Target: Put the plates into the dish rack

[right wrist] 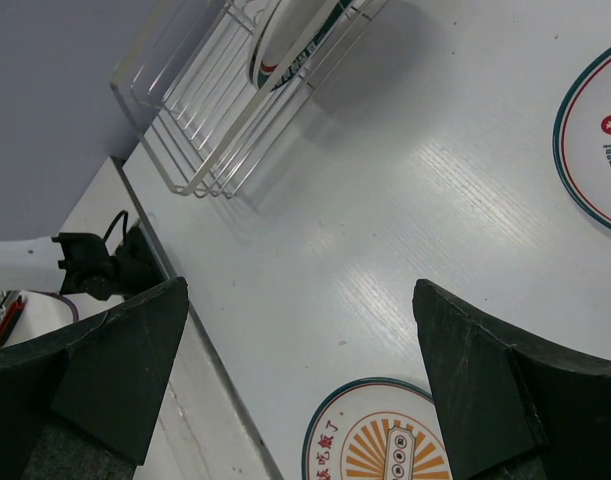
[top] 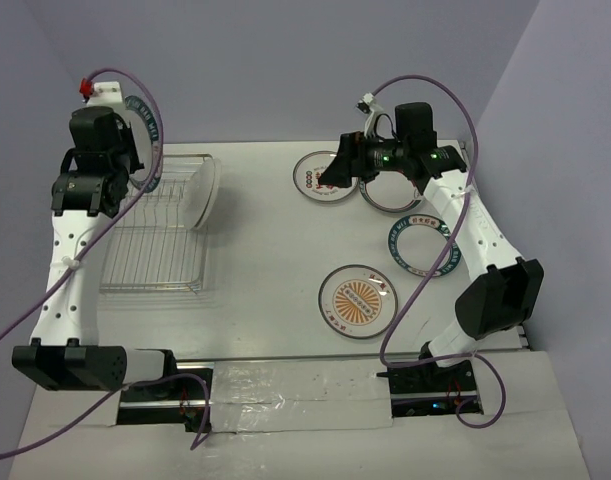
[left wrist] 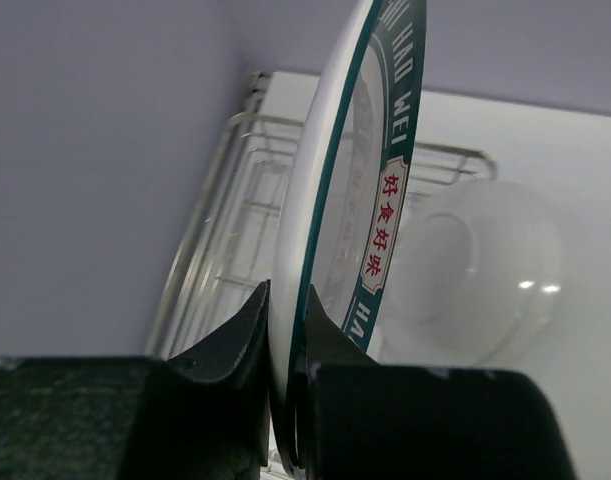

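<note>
A: Where's the left arm (top: 70,270)?
B: Reaching to ten o'clock, left end effector (left wrist: 285,305) clamped on a plate (left wrist: 385,150) by the rim.
A: The right arm (top: 475,230)?
B: Out toward one o'clock, right end effector (right wrist: 297,300) gaping, empty.

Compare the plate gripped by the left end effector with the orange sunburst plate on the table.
Pose: the gripped plate stands on edge; the sunburst plate lies flat on the table. State: the gripped plate is clamped in the left end effector; the sunburst plate is untouched. Decoration: the gripped plate has a lettered teal band; the sunburst plate an orange centre. Both are round, white, teal-edged.
</note>
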You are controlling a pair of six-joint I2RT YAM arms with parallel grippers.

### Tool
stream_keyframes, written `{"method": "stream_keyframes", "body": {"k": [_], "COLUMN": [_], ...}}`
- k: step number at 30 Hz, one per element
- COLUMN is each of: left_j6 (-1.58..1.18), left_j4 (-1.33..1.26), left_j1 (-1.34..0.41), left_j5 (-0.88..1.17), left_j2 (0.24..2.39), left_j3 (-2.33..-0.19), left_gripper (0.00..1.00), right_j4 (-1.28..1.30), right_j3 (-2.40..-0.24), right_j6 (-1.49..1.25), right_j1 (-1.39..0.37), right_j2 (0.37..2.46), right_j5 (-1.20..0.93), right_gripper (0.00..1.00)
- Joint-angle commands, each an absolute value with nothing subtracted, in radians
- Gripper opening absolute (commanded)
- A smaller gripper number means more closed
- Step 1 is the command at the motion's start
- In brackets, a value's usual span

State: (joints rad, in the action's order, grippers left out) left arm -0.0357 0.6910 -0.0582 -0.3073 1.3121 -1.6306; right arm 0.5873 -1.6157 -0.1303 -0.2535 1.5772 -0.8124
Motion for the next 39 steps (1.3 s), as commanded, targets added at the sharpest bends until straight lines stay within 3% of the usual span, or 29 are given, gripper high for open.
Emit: {"method": "stream_keyframes", "body": {"k": [1, 7, 28, 39], "left_j6": [0.051, 0.129, 0.141, 0.041], "left_j4": [0.580, 0.469, 0.391, 0.532], "left_j1": [-0.089, -0.170, -0.238, -0.253], "left_j5": [-0.539, -0.629, -0.632, -0.545], "left_j2": [1.353, 1.393, 1.535, 1.594], "left_j3": [-1.577, -1.473, -1.374, -1.439], "left_gripper": [0.00, 0.00, 0.08, 0.37], "right_j4": [0.561, 0.578, 0.592, 0.652], "right_j3": [-1.620, -1.618, -1.585, -1.601], "right_j6": [-0.130, -0.109, -0.080, -0.023], "right_j1": [-0.256, -0.252, -0.222, -0.213], "right_j2": [1.592, 1.611, 1.631, 1.655], "right_j5": [-0.796, -0.770, -0.766, -0.746], "right_gripper": [1.00, 1.00, 1.00, 1.00]}}
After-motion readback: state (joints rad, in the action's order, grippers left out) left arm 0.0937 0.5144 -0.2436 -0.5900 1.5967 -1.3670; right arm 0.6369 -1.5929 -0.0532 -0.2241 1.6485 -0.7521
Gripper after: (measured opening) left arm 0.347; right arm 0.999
